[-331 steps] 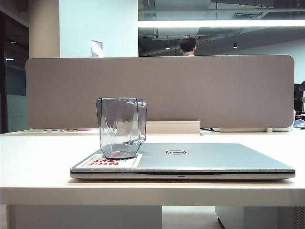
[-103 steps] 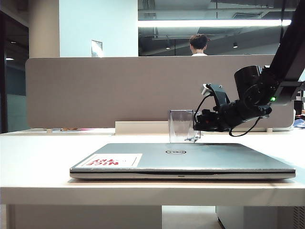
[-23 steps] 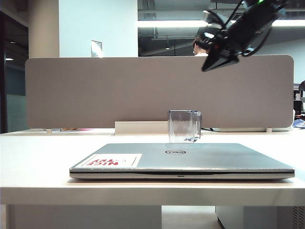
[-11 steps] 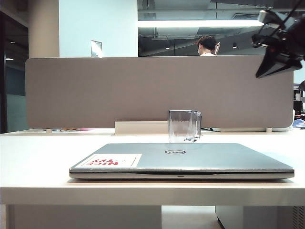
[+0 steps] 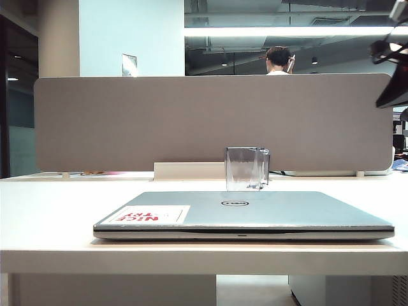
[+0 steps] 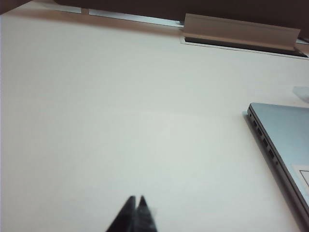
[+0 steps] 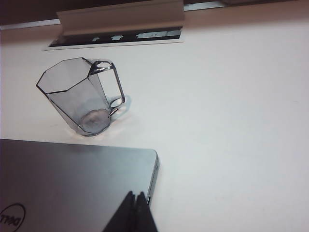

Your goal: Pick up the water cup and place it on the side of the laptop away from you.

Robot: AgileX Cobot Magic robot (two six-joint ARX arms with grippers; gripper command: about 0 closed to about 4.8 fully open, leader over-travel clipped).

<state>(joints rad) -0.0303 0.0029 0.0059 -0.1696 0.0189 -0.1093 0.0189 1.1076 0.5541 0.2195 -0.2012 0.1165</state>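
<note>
The water cup (image 5: pixel 246 168), a clear grey-blue faceted tumbler with a handle, stands upright on the white table just behind the closed silver laptop (image 5: pixel 255 213). The right wrist view shows the same cup (image 7: pixel 82 102) beyond the laptop's far corner (image 7: pixel 72 179), free of any grip. My right gripper (image 7: pixel 134 195) is shut and empty, high above that corner; in the exterior view only a dark part of it (image 5: pixel 394 83) shows at the upper right edge. My left gripper (image 6: pixel 136 199) is shut and empty over bare table, left of the laptop's side edge (image 6: pixel 275 154).
A grey divider panel (image 5: pixel 210 121) runs along the table's back edge, with a white cable-slot cover (image 5: pixel 191 169) at its foot. A person's head (image 5: pixel 278 60) shows beyond the panel. The table's front edge (image 5: pixel 204 261) lies close below the laptop.
My right gripper has swung up and away to the right, from above the cup to the exterior view's edge. The cup and laptop have stayed still.
</note>
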